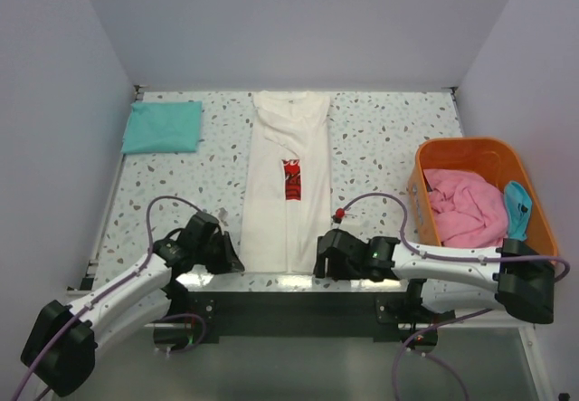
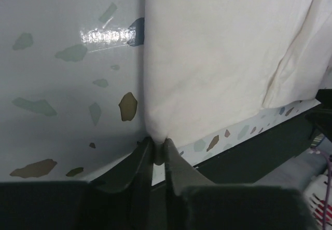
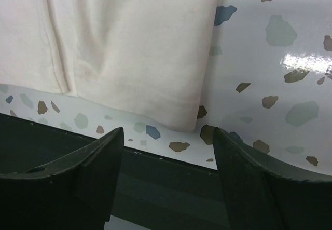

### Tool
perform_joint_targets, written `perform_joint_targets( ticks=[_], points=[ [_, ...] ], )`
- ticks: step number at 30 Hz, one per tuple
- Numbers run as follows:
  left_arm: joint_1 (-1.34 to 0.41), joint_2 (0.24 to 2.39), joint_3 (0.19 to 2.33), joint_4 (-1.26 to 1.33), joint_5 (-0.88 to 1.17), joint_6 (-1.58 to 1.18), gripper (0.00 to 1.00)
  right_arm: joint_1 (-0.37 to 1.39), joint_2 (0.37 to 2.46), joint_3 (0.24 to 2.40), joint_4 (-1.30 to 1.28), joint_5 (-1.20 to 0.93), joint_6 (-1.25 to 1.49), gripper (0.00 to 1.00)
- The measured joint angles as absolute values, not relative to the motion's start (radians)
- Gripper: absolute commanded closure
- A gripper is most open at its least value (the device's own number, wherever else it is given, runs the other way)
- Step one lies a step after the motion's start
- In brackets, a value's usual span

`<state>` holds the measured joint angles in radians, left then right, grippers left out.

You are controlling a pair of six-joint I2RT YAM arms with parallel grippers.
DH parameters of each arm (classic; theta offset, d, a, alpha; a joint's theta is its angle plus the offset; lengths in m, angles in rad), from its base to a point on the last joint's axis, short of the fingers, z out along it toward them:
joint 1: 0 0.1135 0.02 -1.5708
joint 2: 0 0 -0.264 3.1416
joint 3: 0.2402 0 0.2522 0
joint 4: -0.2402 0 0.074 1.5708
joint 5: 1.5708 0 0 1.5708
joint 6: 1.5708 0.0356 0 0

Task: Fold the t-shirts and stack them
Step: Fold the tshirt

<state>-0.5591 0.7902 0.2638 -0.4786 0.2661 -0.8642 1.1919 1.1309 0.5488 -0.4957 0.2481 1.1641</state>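
A long cream t-shirt (image 1: 285, 193) with a red print lies folded lengthwise down the middle of the table. Its near hem lies at the front edge. My left gripper (image 1: 231, 258) sits at the hem's left corner. The left wrist view shows that gripper (image 2: 158, 144) shut on a pinch of the cream cloth (image 2: 218, 58). My right gripper (image 1: 318, 261) is at the hem's right corner. In the right wrist view it (image 3: 168, 134) stands open, with the cream corner (image 3: 129, 43) just beyond its tips and untouched. A folded teal t-shirt (image 1: 163, 127) lies at the back left.
An orange basket (image 1: 466, 146) at the right holds a crumpled pink shirt (image 1: 466, 206) and a blue one (image 1: 518, 206). The table's dark front edge (image 3: 155, 173) runs just under both grippers. Speckled tabletop (image 1: 380, 138) shows on either side of the cream shirt.
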Motion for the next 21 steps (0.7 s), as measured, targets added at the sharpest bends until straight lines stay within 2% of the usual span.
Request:
perform_joint_targets(
  ticks=[2,3,6,7,9,12,21],
  points=[
    [-0.559,0.811,0.263,-0.468,0.262,-0.865,1.00,1.188,1.146,0.548,-0.488,0.249,1.172,0.38],
    [-0.559,0.819,0.263,-0.461,0.266,-0.864,1.00,1.187,1.152,0.548,-0.486,0.250,1.176,0.41],
    [-0.559,0.826,0.263,-0.451,0.270,-0.863,1.00,1.182,1.187,0.545,-0.474,0.248,1.188,0.63],
    [-0.559,0.824,0.263,-0.451,0.270,-0.862,1.00,1.180,1.202,0.543,-0.468,0.247,1.193,0.77],
    [-0.559,0.815,0.263,-0.457,0.264,-0.861,1.00,1.175,1.226,0.541,-0.459,0.242,1.204,0.93],
    [-0.559,0.801,0.264,-0.462,0.263,-0.861,1.00,1.170,1.240,0.546,-0.447,0.237,1.206,1.00],
    [-0.559,0.833,0.343,-0.424,0.261,-0.855,1.00,1.159,1.229,0.638,-0.532,0.340,1.137,1.00]
  ],
)
